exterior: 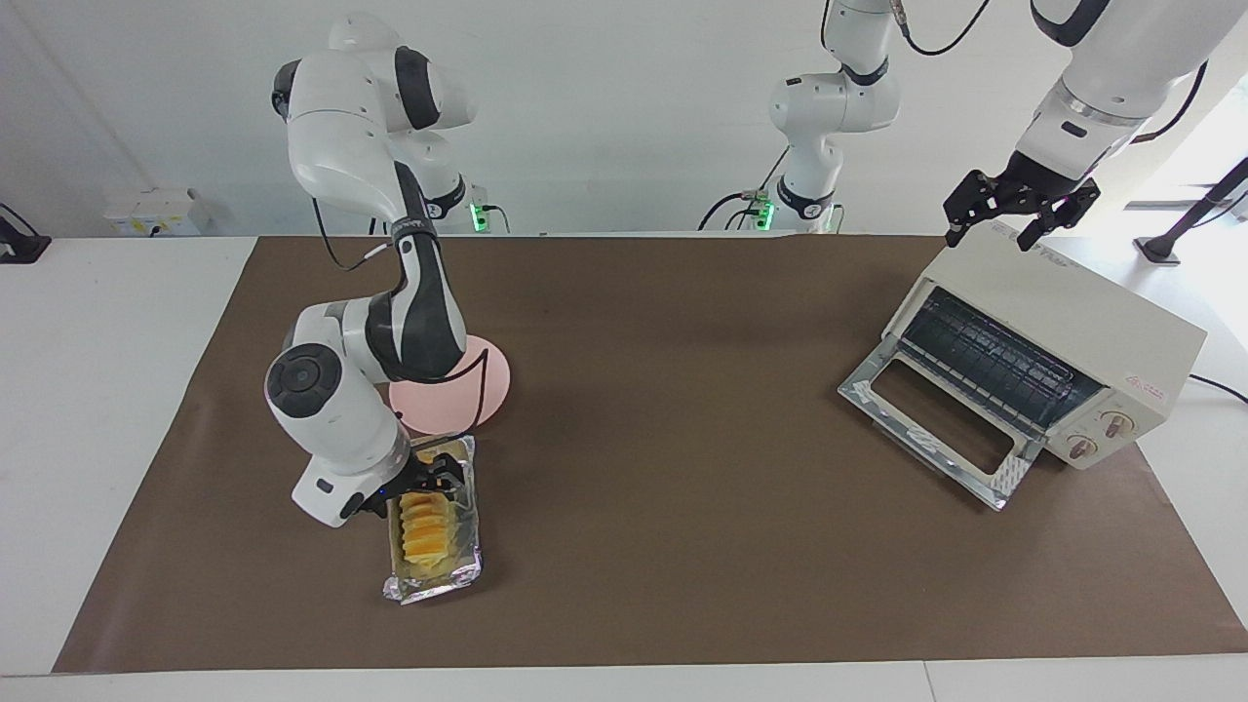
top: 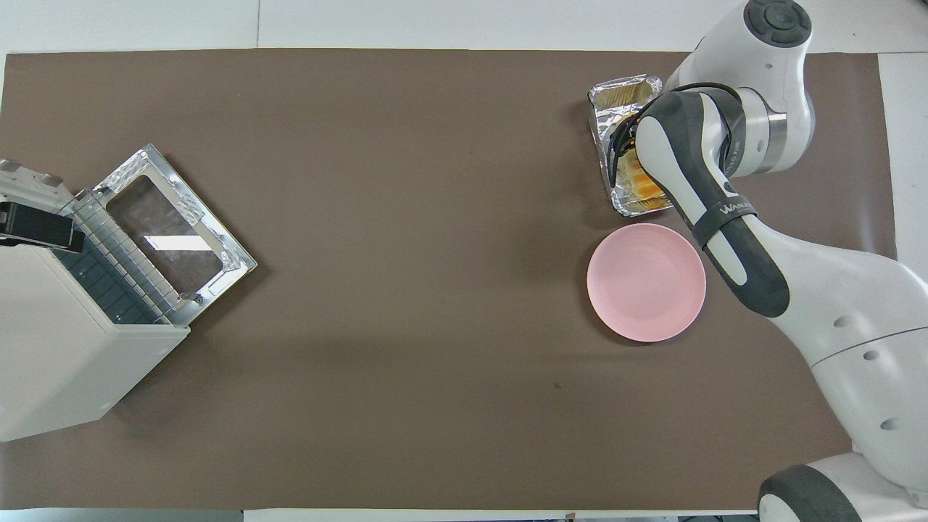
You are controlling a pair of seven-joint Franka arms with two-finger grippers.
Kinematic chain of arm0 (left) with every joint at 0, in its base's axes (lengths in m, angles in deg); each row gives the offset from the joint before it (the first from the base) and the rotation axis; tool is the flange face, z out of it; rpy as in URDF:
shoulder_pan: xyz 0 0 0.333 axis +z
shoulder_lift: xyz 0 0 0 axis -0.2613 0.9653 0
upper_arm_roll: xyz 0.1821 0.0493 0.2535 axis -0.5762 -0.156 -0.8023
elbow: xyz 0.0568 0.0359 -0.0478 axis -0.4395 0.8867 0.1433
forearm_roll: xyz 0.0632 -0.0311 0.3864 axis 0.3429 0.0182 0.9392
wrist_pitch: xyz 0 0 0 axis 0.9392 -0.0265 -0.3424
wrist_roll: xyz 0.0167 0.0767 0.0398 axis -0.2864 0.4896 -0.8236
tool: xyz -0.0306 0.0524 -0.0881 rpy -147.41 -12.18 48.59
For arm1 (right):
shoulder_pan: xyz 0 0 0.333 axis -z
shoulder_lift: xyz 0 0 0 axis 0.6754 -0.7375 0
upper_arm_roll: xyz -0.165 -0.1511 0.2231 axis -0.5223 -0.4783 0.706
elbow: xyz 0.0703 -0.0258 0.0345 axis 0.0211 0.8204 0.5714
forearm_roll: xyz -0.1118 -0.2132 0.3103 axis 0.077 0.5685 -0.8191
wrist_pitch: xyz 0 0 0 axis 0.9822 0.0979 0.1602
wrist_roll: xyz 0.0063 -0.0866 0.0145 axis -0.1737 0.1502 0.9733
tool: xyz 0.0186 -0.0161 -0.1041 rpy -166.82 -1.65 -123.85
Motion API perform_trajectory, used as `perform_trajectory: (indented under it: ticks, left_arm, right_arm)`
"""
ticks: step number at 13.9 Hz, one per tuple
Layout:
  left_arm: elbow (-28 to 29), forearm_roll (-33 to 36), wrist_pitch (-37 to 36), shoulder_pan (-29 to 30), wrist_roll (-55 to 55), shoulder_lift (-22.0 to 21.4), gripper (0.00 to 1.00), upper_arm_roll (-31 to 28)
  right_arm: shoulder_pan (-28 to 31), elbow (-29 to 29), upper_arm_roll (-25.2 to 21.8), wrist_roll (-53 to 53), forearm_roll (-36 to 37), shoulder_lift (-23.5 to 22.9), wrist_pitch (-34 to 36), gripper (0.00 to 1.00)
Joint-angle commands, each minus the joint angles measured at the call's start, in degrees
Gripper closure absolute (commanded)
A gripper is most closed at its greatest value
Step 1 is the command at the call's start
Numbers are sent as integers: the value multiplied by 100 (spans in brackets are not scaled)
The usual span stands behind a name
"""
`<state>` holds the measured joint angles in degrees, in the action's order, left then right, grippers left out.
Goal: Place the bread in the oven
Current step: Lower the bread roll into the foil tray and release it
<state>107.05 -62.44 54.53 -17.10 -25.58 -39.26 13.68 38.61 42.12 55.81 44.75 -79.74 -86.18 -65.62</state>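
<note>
Foil tray at lower left of the facing view holds the bread; none of it is in the oven.

Oven door lies folded down at the right of that frame, rack bare, so the opening step looks done. The right pincer hangs open over the tray's upper end, close above the loaf and gripping nothing. The left pincer, also open and empty, waits over the oven's top at upper right. A pink plate sits just above the tray. Left to do, as judged: grasp the loaf, carry it across the desk, set it on the rack.
</note>
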Motion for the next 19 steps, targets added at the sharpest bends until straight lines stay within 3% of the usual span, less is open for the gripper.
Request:
perform_trajectory:
  ticks: [1, 5, 8, 10, 13, 15, 19]
  left_arm:
    - [147, -37, 9, -15, -1, -126, 0, -32]
    - [147, -37, 9, -15, -1, -126, 0, -32]
    - [147, -37, 9, -15, -1, -126, 0, -32]
    - [147, -37, 9, -15, -1, -126, 0, -32]
    - [147, -37, 9, -15, -1, -126, 0, -32]
    - [147, -37, 9, -15, -1, -126, 0, -32]
    - [147, -37, 9, -15, -1, -126, 0, -32]
  right_arm:
    - [211, -12, 43, 409, 5, 93, 60, 0]
    - [272, 655, 26, 612, 23, 242, -756, 0]
    - [360, 1130, 8, 972, 32, 365, -1214, 8]
    - [360, 1157, 8, 1008, 32, 374, -1241, 24]
    - [308, 1219, 8, 1008, 32, 392, -1250, 74]
    - [299, 1429, 8, 1008, 23, 462, -1451, 99]
    - [317, 1650, 26, 1017, -30, 533, -1655, 100]
